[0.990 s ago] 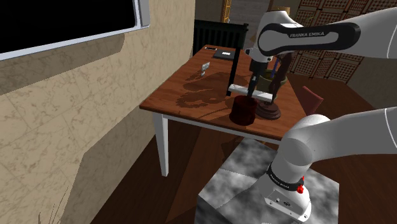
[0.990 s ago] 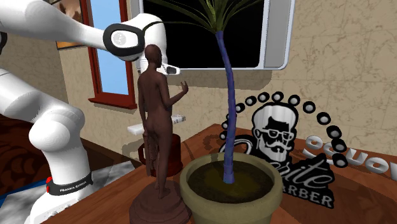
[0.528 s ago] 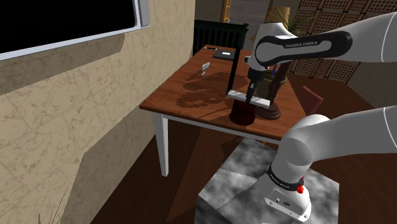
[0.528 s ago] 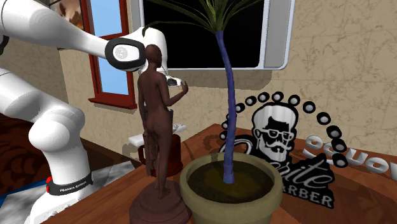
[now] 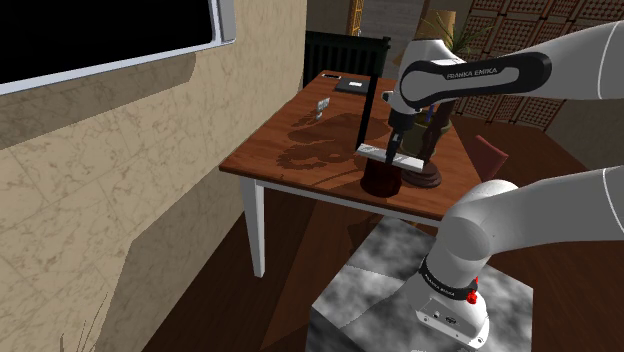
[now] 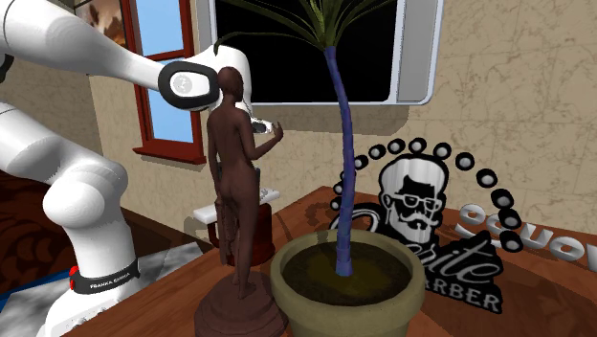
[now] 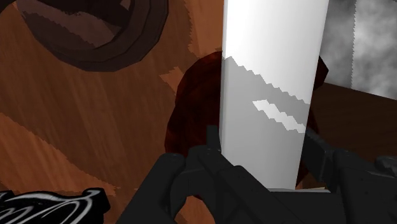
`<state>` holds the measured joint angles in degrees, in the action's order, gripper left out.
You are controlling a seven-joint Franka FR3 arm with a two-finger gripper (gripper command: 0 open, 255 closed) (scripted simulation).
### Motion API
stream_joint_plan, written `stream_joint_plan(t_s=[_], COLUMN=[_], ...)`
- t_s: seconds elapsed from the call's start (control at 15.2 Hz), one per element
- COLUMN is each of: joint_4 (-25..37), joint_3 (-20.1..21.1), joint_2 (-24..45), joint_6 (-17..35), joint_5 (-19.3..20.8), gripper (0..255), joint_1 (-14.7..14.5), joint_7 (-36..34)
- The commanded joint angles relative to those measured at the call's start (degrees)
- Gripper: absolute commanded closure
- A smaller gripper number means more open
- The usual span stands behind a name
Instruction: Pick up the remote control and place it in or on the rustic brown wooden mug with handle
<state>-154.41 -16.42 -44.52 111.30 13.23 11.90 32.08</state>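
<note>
Lower than a second ago, the remote control [image 5: 370, 150] now hangs just over the mouth of the mug [image 5: 381, 181]; whether it touches the rim cannot be told. It is drawn as a plain white, flat, oblong slab with no buttons to make out, and in the wrist view [image 7: 273, 89] its far part is bright and its near part grey with shade. It lies level, with its long axis running across the mug along the shoulder view's left-right line, its ends overhanging the mug. The gripper [image 5: 393, 152] comes down from above, its black fingers [image 7: 191, 172] clamped on the slab's two long edges. The mug is dark reddish brown and stands near the table [image 5: 290, 150] edge closest to the stand [image 5: 430, 290], just beside the round base of a brown statue [image 6: 234, 172]. The second exterior view adds what the others lack: the statue's whole figure hides the slab's middle, with white ends [image 6: 204, 213] showing on either side, and a potted plant [image 6: 344, 287] and barber sign [image 6: 431, 239] stand closer.
</note>
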Motion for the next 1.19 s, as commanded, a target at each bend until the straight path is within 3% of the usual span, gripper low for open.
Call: stream_joint_plan(t_s=[0.0,0.33,0.59,1.12], joint_4=[0.0,0.0,6.6,6.6], joint_3=[0.0,0.0,1.5,1.5], joint_2=[0.0,0.0,-1.2,-1.2], joint_6=[0.0,0.0,-7.7,-7.7], joint_5=[0.0,0.0,-1.3,-1.3], gripper=[0,0,0,0], joint_1=[0.0,0.0,-0.5,-0.5], joint_7=[0.0,0.0,0.2,0.2])
